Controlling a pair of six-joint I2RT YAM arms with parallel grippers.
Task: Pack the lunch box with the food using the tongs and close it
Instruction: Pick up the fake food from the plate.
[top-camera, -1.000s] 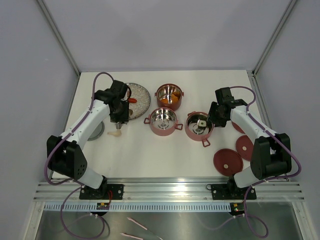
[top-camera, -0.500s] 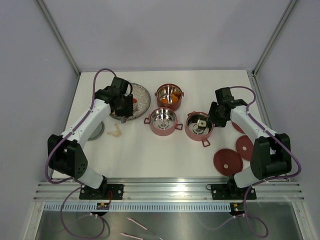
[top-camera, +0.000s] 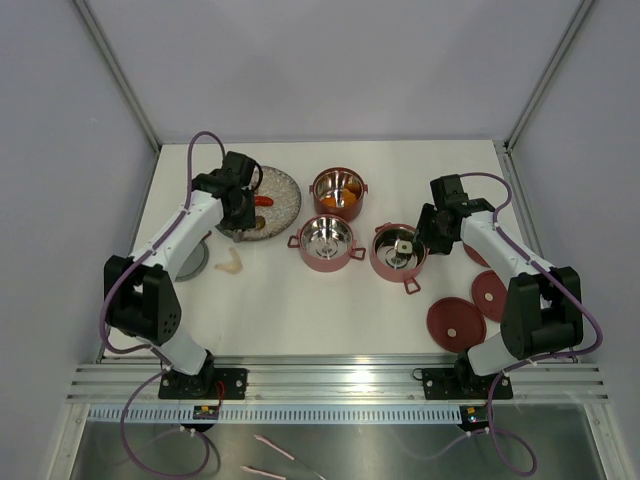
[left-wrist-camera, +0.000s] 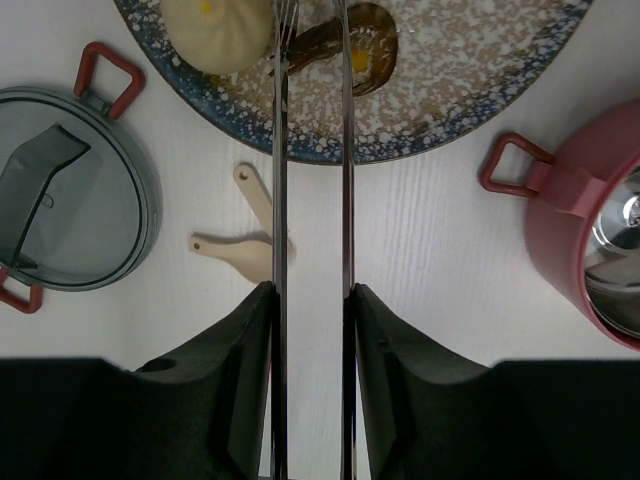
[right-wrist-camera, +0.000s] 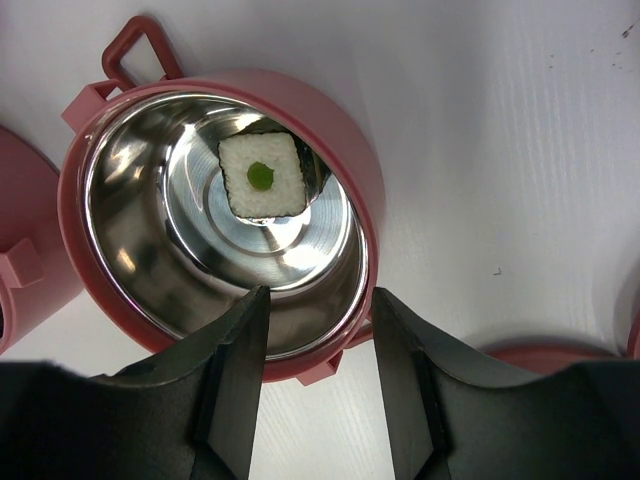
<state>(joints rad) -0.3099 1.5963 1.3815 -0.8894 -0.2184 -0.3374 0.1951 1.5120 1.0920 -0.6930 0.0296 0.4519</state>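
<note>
Shiny steel tongs (left-wrist-camera: 346, 180), speckled matt plate (left-wrist-camera: 455, 85)

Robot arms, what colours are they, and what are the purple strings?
The left arm and the right arm are both made of white tube links with chunky black joints. The purple strings are cables, and one loops along each arm. The left end effector and the right end effector each have two thick black fingers with curved inner faces. No markings are readable.
</note>
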